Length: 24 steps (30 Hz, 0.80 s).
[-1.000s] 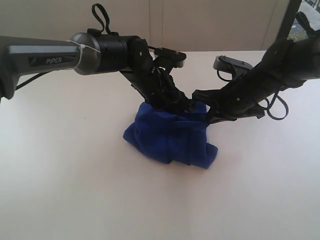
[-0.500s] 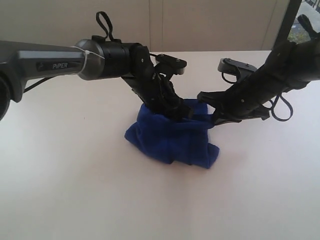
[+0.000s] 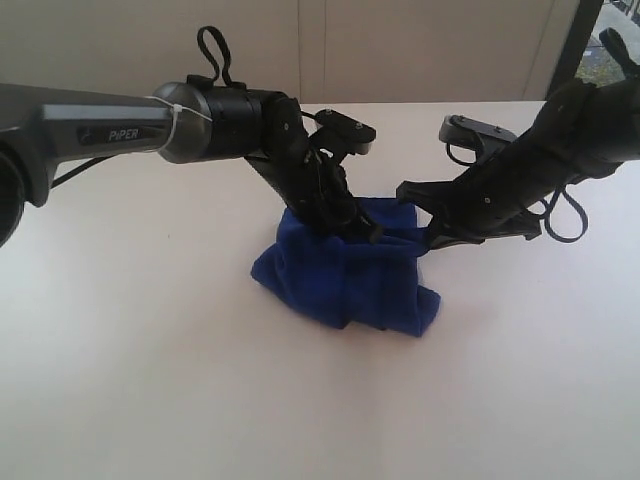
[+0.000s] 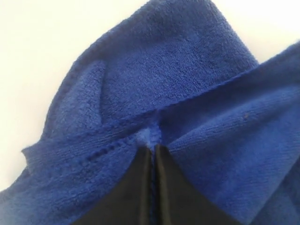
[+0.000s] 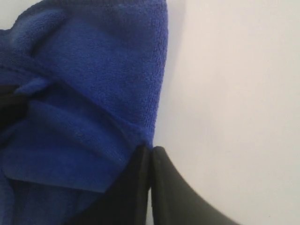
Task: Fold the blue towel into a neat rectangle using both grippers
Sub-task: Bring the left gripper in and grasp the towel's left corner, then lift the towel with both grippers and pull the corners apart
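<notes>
The blue towel sits bunched in a soft heap at the middle of the white table. From the left, my left gripper reaches down into the top of the heap. In the left wrist view its jaws are pinched together on a hemmed fold of the towel. My right gripper comes in from the right at the heap's upper right edge. Its jaws are shut on a corner of the towel's hem. The two grippers hold the cloth close together.
The table spreads pale and bare in front of and to both sides of the heap. A beige wall runs along the far edge, with a dark window frame at the back right. Cable loops hang from the right arm.
My left gripper's jaws have shut on the towel's top fold, and that arm has lowered slightly. The right gripper stays shut on its corner and has drifted a little right.
</notes>
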Motion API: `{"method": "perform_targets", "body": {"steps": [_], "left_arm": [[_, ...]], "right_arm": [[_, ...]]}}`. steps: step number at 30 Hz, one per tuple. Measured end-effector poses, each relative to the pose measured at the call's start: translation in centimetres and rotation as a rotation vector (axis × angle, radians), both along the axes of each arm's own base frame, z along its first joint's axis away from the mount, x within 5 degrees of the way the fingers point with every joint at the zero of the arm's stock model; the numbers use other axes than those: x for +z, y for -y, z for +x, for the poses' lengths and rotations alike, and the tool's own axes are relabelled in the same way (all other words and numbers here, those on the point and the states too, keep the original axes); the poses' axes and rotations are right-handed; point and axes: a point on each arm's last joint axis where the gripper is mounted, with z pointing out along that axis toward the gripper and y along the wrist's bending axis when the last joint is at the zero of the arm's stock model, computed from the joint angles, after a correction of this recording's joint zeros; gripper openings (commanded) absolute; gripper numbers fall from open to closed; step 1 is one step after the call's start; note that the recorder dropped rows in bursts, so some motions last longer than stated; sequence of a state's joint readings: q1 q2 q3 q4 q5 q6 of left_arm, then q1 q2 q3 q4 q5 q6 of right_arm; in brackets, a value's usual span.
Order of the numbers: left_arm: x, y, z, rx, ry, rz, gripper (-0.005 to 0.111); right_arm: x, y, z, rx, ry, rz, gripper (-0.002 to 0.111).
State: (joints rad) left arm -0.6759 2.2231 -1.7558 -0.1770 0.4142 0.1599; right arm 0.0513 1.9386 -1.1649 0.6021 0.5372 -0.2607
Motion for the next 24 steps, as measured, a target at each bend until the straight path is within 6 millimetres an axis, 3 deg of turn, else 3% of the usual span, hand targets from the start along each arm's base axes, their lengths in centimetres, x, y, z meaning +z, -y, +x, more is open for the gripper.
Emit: {"method": "perform_targets", "body": {"steps": [7, 15, 20, 24], "left_arm": [[0.5, 0.0, 0.1, 0.002, 0.019, -0.012, 0.000], [4.5, -0.6, -0.8, -0.012, 0.046, -0.034, 0.000], [4.3, -1.4, -1.2, 0.000, -0.050, 0.005, 0.000], [6.6, -1.7, -1.8, 0.000, -0.034, -0.025, 0.000]], "right_arm": [[0.0, 0.0, 0.0, 0.000, 0.000, 0.000, 0.000], [0.0, 0.0, 0.0, -0.004, 0.000, 0.004, 0.000], [0.0, -0.1, 0.0, -0.010, 0.002, 0.012, 0.000], [0.1, -0.1, 0.0, -0.008, 0.003, 0.017, 0.000]]}}
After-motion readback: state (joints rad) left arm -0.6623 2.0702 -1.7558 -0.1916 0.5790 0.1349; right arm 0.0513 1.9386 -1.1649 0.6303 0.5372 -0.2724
